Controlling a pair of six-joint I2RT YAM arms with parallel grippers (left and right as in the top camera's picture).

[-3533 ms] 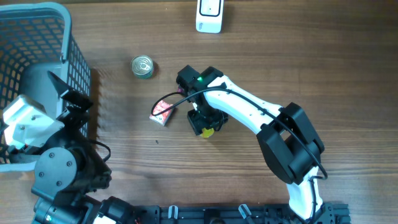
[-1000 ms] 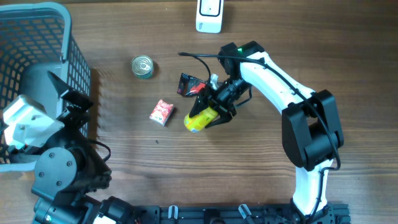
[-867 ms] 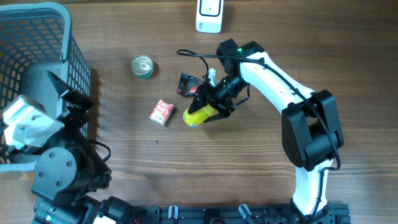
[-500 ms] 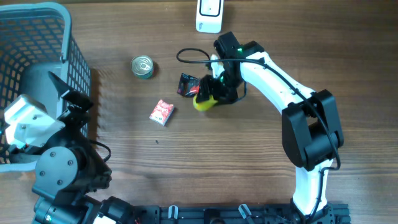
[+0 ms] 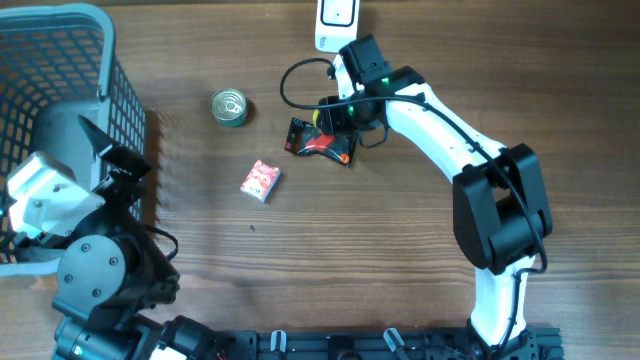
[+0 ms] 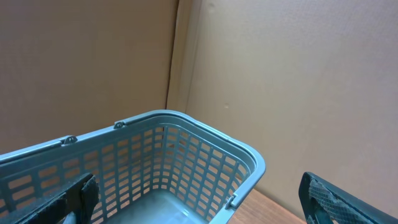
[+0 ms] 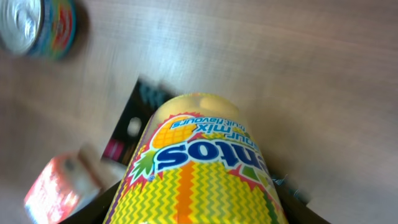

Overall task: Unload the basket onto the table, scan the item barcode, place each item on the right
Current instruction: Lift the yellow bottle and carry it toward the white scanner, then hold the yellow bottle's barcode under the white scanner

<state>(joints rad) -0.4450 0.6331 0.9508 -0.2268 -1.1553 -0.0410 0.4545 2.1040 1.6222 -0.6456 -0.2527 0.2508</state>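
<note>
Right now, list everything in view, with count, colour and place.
blue-grey plastic mesh basket: one, blue-grey, upper left of the overhead view
small round tin can: one, silver top, right of the basket
red-and-white packet: one, mid-table
black foil packet: one, black with red, beside the right gripper
white box-shaped scanner: one, white, top edge
yellow Mentos bottle: one, yellow, in the right gripper
wooden table: one, brown
left gripper: black, open, over the basket
right gripper: black, gripping the bottle

tube (image 7: 199, 168): yellow, orange-green zigzags | basket (image 5: 60, 40): grey-blue grid | packet (image 5: 261, 180): red-white | table (image 5: 350, 260): brown woodgrain
</note>
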